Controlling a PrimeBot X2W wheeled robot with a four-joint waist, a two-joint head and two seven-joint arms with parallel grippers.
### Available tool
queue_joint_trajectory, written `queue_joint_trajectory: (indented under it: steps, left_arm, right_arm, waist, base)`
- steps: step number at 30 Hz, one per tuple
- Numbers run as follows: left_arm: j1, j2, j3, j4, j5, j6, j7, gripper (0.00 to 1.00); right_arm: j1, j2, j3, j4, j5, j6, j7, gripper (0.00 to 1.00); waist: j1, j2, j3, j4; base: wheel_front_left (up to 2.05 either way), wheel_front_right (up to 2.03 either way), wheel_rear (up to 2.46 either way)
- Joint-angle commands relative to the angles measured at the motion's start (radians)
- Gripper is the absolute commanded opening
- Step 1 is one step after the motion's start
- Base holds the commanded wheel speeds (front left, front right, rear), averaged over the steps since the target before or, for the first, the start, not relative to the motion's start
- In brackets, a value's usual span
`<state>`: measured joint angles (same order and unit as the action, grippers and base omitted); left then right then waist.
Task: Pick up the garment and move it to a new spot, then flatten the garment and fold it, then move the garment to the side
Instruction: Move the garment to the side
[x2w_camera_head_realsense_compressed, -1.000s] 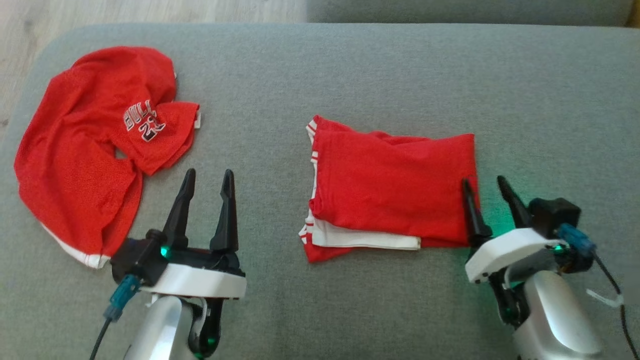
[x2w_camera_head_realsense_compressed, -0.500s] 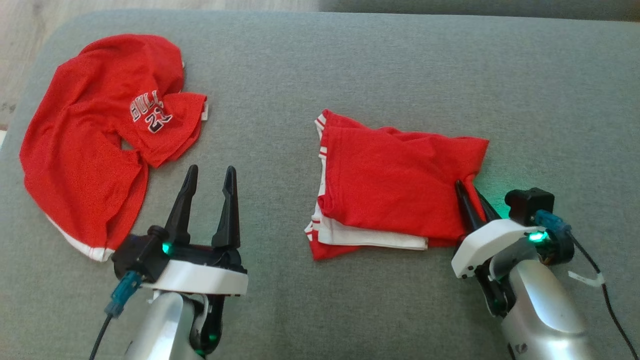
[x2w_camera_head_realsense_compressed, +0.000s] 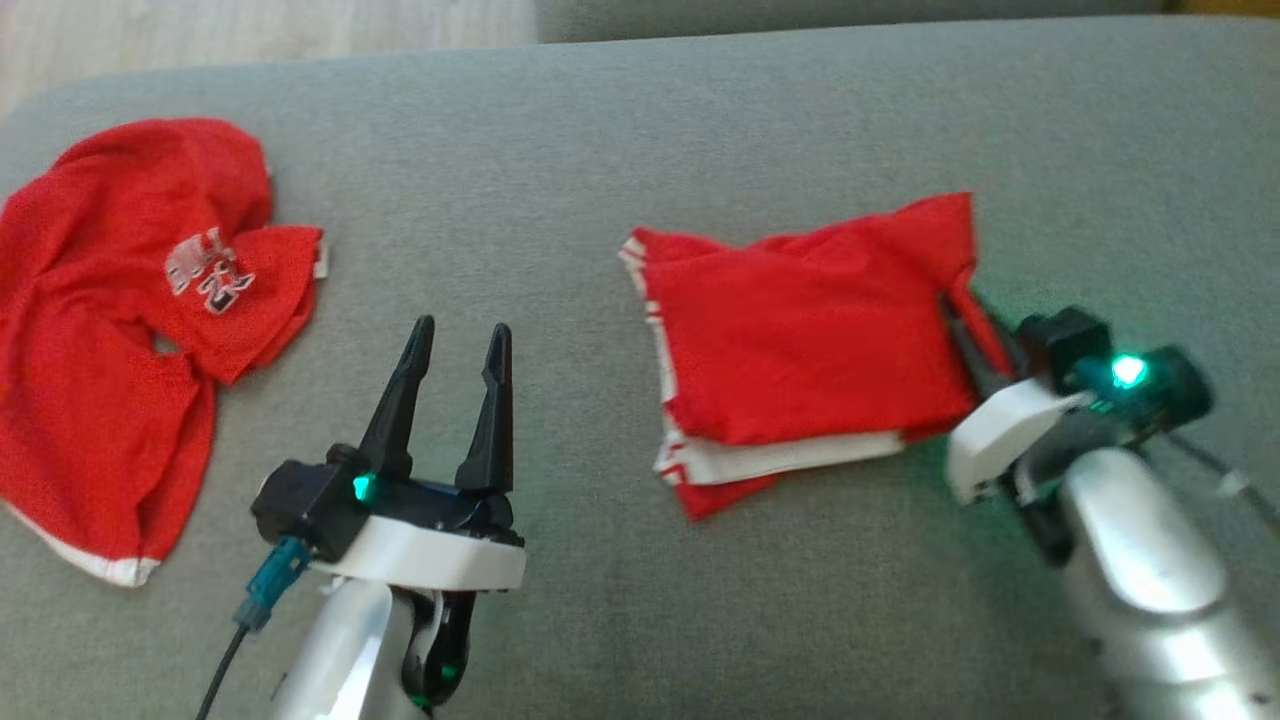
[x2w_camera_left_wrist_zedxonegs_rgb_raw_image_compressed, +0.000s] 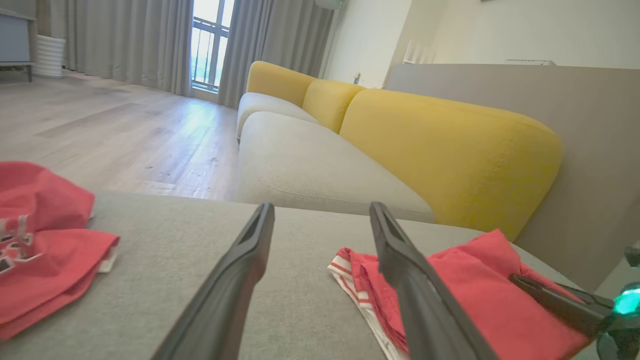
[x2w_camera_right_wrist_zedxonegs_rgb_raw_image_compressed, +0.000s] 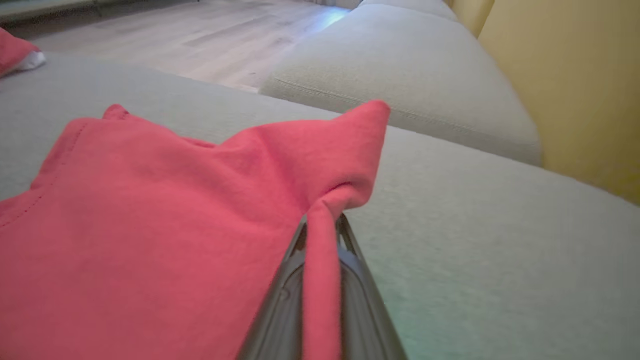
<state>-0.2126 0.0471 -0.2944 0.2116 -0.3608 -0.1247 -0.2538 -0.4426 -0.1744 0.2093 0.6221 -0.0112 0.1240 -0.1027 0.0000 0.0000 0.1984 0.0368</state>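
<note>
A wide grey upholstered seat (x2w_camera_head_realsense_compressed: 600, 150) spans the frame, carrying a folded red garment (x2w_camera_head_realsense_compressed: 800, 340) with white trim just right of centre and a crumpled red jersey (x2w_camera_head_realsense_compressed: 90, 380) with white lettering at the left edge.

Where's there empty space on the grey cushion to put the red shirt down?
Free: the wide far strip of the cushion behind both clothes, and its right end beyond the folded garment. The gap between the crumpled jersey and that garment is bare past the open left pincer. Crowded: the left end, and by the right pincer.
</note>
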Motion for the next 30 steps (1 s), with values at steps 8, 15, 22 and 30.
queue_joint_trajectory:
  steps: [8, 15, 22, 30]
  left_arm:
    - [-0.098, 0.003, 0.012, -0.050, 0.013, -0.004, -0.008, 1.00]
    - [-0.147, 0.003, 0.014, -0.051, 0.016, -0.005, -0.008, 1.00]
    - [-0.163, 0.003, 0.017, -0.048, 0.017, -0.006, -0.008, 1.00]
    - [-0.163, 0.003, 0.014, -0.045, 0.012, -0.006, -0.008, 1.00]
  right_arm:
    - [-0.141, -0.288, 0.032, -0.068, 0.084, 0.007, 0.052, 0.00]
    - [-0.205, -0.459, -0.079, -0.009, 0.096, 0.007, 0.072, 0.00]
    - [-0.236, -0.501, -0.187, 0.050, 0.056, 0.007, 0.067, 0.00]
    - [-0.241, -0.481, -0.291, 0.076, -0.038, 0.007, 0.083, 0.00]
  waist:
    - [0.0000, 0.0000, 0.107, -0.036]
    - [0.0000, 0.0000, 0.180, -0.017]
    - [0.0000, 0.0000, 0.197, -0.003]
    - [0.0000, 0.0000, 0.189, 0.005]
  base:
    - [0.00, 0.00, 0.00]
    - [0.00, 0.00, 0.00]
    - [0.00, 0.00, 0.00]
    - [0.00, 0.00, 0.00]
